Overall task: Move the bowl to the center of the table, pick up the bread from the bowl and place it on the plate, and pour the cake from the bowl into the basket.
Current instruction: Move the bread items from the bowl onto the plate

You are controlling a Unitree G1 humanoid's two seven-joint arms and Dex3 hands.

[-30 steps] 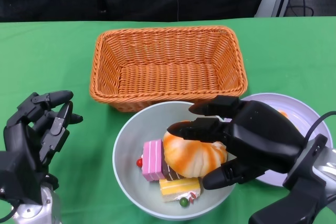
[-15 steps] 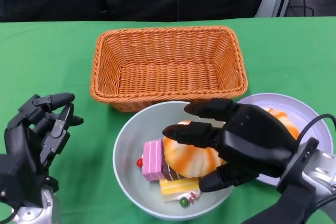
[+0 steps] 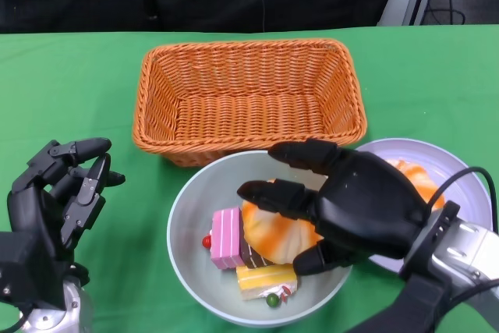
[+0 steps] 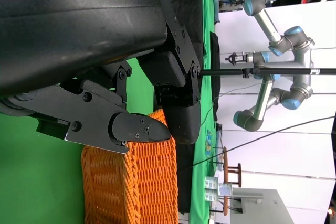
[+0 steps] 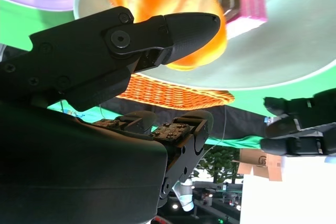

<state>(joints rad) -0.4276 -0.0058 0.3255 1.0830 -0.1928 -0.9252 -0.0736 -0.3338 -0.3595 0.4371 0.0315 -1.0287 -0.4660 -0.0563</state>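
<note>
The bowl (image 3: 191, 216) holds cake (image 3: 228, 237) and bread (image 3: 273, 232), which the right hand (image 3: 351, 204) is hovering over; the left hand (image 3: 54, 193) hangs released beside the basket (image 3: 248, 95).

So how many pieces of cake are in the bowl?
3 show. A pink cake slice and a brown one lie on the pale grey bowl's left side, and a yellow cake slice lies nearer the front rim. The black right hand could hide more.
</note>
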